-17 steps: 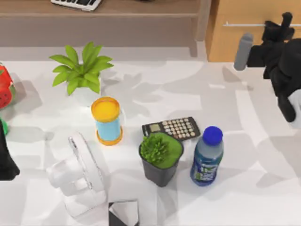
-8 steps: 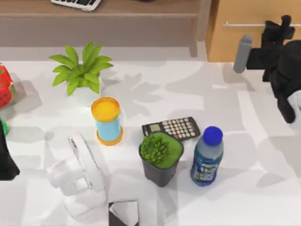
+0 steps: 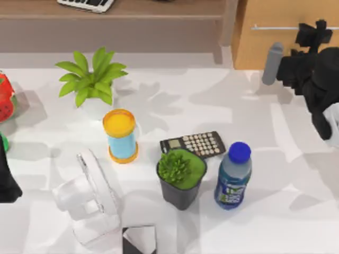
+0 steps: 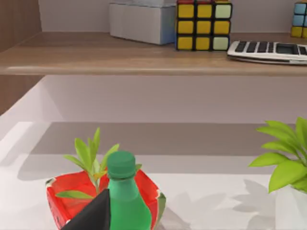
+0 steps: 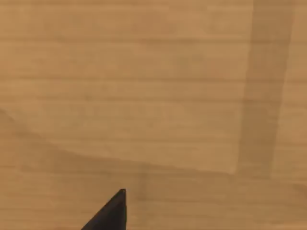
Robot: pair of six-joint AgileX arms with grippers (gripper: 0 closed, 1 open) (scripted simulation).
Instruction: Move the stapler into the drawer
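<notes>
Two readings fit: shut drawer, no stapler plainly on show

Nearest, at the worktop's near edge, sits a small boxy block, dark and glossy with a pale face. It may be the stapler, but I cannot tell. Just beyond it stand a white plastic fan, a dark pot of tufted moss and a blue-capped bottle. Then come a flat keyed calculator and a yellow-lidded tub. The left arm is parked at the left edge.

Farthest, past the back right corner, the right gripper hangs close against the drawer. The drawer has a smooth wood-grain front and a thin metal bar handle. Whether the gripper is wide or narrow I cannot tell, and it holds nothing I can see.

The drawer looks shut, which suits either a gripper come to pull it open or a drawer closed again with the stapler inside. Any move here needs a square line on that slim, slippery bar
</notes>
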